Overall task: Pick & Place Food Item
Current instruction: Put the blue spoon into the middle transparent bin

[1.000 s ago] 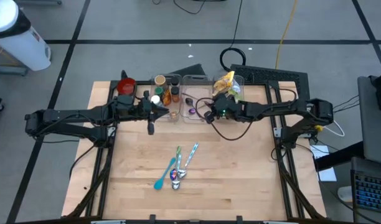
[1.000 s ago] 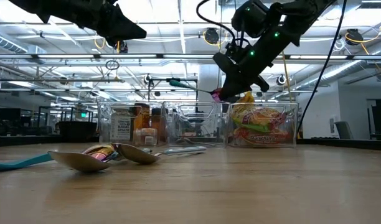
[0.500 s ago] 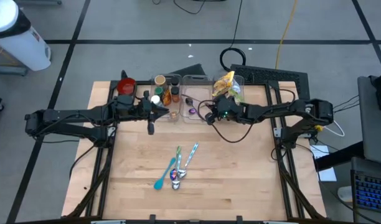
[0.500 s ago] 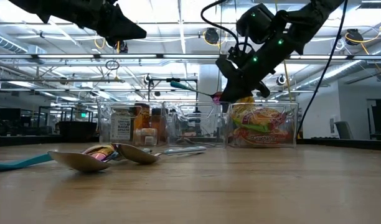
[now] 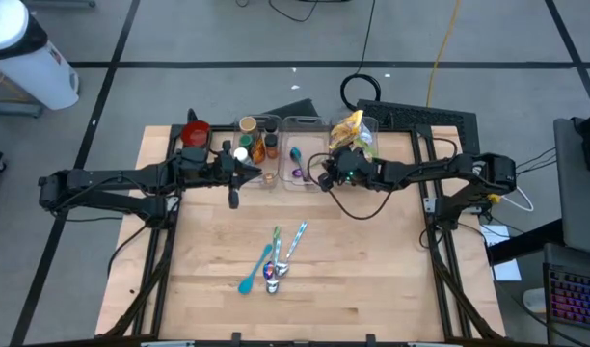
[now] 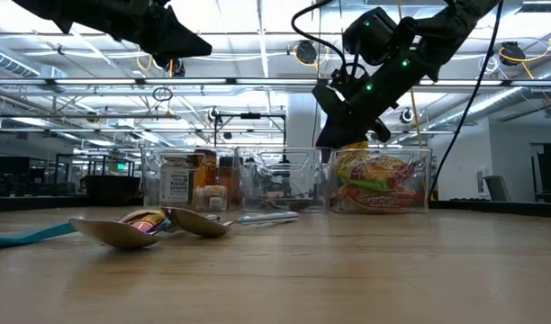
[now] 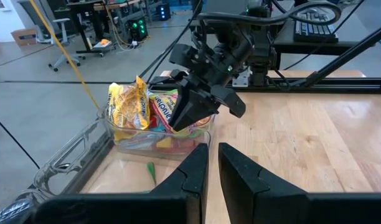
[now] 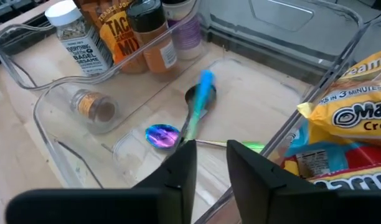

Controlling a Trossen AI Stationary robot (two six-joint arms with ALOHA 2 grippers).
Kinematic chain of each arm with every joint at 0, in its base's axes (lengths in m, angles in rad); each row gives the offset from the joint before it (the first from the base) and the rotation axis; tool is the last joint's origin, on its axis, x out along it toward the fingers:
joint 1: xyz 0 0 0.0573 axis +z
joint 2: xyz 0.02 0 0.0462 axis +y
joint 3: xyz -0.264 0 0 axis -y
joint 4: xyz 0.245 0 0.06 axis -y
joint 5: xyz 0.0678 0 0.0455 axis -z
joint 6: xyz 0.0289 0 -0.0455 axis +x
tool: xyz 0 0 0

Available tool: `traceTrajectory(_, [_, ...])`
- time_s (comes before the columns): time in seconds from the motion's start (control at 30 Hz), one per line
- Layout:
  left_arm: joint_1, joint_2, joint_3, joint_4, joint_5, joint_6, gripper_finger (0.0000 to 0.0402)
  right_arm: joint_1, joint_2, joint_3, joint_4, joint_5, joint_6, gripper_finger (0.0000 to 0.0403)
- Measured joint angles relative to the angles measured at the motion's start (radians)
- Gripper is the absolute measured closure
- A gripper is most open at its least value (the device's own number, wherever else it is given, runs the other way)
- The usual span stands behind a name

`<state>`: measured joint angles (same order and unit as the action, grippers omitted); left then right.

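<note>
My right gripper (image 8: 206,165) hangs open over the middle clear bin (image 5: 303,128), a little above its rim, with nothing between its fingers. Inside the bin, a teal-handled spoon (image 8: 202,93) shows blurred in the right wrist view. It lies beside an iridescent spoon bowl (image 8: 162,135) and a green handle (image 8: 243,147). Snack bags (image 5: 351,128) fill the right bin just beyond my right gripper (image 5: 324,177). My left gripper (image 7: 213,165) waits slightly open, held high over the table near the spice-jar bin (image 5: 256,146).
Several spoons and a small wrapped sweet (image 5: 274,262) lie on the bare wood at the table's middle. A red cup (image 5: 196,132) stands at the far left. A black textured mat lies behind the bins. The three clear bins line the far edge.
The teal-handled spoon that my right gripper held above the middle bin has left the fingers and dropped into that bin. The right gripper has let go and stays over the bin.
</note>
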<state>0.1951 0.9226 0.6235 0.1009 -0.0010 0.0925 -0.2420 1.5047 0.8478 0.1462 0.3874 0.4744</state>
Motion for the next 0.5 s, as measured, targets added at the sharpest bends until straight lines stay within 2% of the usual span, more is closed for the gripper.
traceTrajectory(0.23, [0.0, 0.0, 0.0, 0.0, 0.0, 0.0, 0.0355, 0.001, 0.0, 0.0, 0.007, 0.0, -0.041, 0.0289])
traceTrajectory(0.5, [0.0, 0.0, 0.0, -0.001, 0.0, -0.002, 0.0355, 0.034, -0.07, -0.002, 0.024, -0.001, -0.115, 0.0276])
